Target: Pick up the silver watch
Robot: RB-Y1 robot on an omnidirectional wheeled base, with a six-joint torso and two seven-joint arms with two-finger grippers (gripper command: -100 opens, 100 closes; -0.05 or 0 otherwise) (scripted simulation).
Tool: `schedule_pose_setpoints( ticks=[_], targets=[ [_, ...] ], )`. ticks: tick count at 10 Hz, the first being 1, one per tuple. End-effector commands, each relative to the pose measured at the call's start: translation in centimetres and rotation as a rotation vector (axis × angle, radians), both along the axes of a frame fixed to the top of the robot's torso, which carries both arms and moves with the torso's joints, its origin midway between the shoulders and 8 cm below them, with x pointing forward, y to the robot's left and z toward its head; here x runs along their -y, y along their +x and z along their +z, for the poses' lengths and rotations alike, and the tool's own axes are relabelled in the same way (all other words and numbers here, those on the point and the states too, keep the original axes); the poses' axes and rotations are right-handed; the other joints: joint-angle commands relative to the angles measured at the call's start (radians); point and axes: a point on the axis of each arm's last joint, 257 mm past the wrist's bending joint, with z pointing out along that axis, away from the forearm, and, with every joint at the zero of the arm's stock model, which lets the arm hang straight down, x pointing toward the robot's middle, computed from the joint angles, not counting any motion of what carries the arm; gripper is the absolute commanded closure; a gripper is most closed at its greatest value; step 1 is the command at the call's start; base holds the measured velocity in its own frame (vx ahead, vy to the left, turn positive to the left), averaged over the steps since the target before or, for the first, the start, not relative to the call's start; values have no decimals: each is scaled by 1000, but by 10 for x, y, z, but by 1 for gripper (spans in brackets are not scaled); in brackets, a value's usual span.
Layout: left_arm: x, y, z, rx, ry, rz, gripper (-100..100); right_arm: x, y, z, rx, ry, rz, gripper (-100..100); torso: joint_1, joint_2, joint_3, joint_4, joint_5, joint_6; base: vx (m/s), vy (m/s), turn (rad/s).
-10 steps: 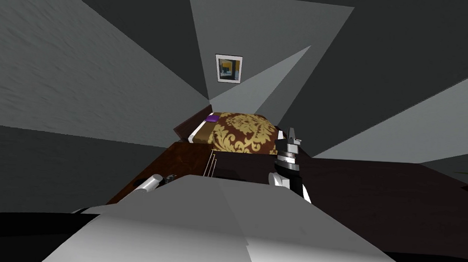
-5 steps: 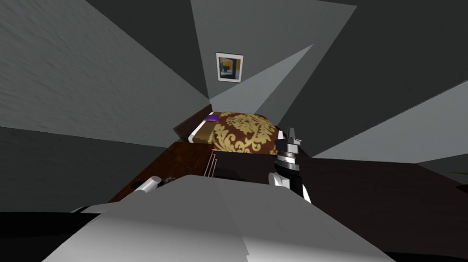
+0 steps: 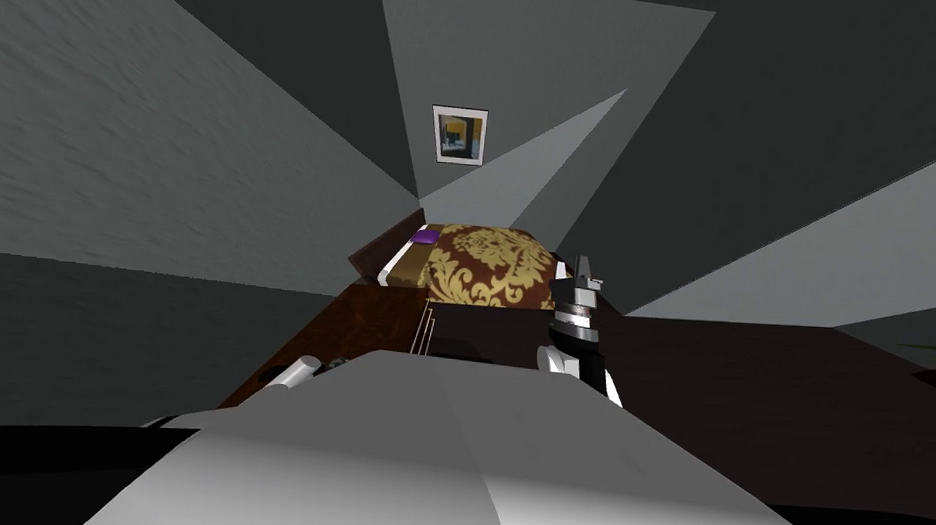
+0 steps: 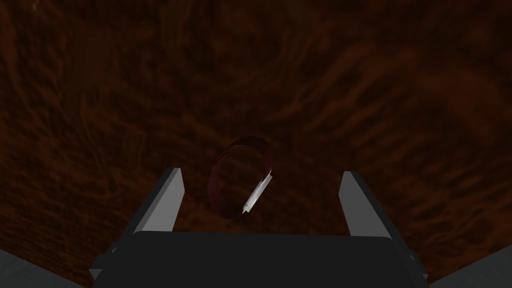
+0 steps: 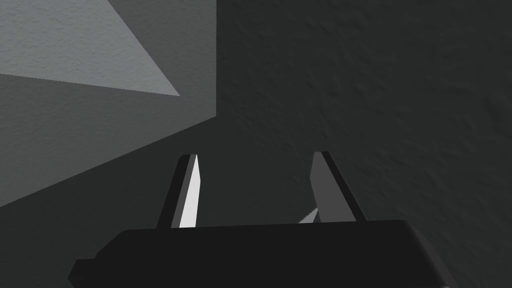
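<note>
Silver watch (image 4: 256, 194): dark maroon strap curled into a loop, thin silver face seen edge-on on one side of the loop. It sits on the desk (image 4: 350, 90), a dark reddish-brown wood-grain top.

Left jaws: open wide, nothing gripped. The watch is in the gap between the two fingers (image 4: 165, 200), touching neither, off-centre and nearer one finger than the other. The loop reaches a bit past the fingertips, and the silver face is on the side toward the farther finger. Can't tell if the tips touch the desk.

Head view: left forearm (image 3: 293, 375) is low over the near corner of the desk (image 3: 373, 315). The watch itself is too small to make out there.

Right jaws: open, empty, with a narrower gap between the fingers (image 5: 189, 195) than on the left. Right arm (image 3: 575, 330) is raised with the jaws pointing up, well apart from the left jaws and the watch.

Past the desk, beyond both jaws: a bed (image 3: 486, 265) with a brown and gold patterned cover. A framed picture (image 3: 459, 136) hangs on the grey wall above it.
</note>
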Motion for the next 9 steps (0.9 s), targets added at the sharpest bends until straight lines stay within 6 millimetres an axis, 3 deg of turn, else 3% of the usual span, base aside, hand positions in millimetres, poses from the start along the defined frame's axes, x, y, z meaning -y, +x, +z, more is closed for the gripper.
schedule_pose_setpoints(
  ticks=[1,4,5,6,9],
  targets=[
    [15,3,-11,-2,0,1,-100,0,0,0,0,0,0,0,0,0,0,0,0,0,-11,43,3],
    [35,9,-23,-3,-1,0,-100,0,0,0,0,0,0,0,7,0,0,0,1,0,-4,82,0],
    [30,8,-20,-4,-1,-2,-100,0,0,0,0,0,0,0,2,-1,0,0,1,0,0,0,0],
    [30,8,-20,-3,0,0,100,0,0,0,0,0,0,0,0,0,0,0,0,0,0,0,0],
    [30,8,-20,-3,-1,1,100,0,0,0,0,0,0,0,4,-1,-1,-1,4,1,-2,-2,3]
  ],
)
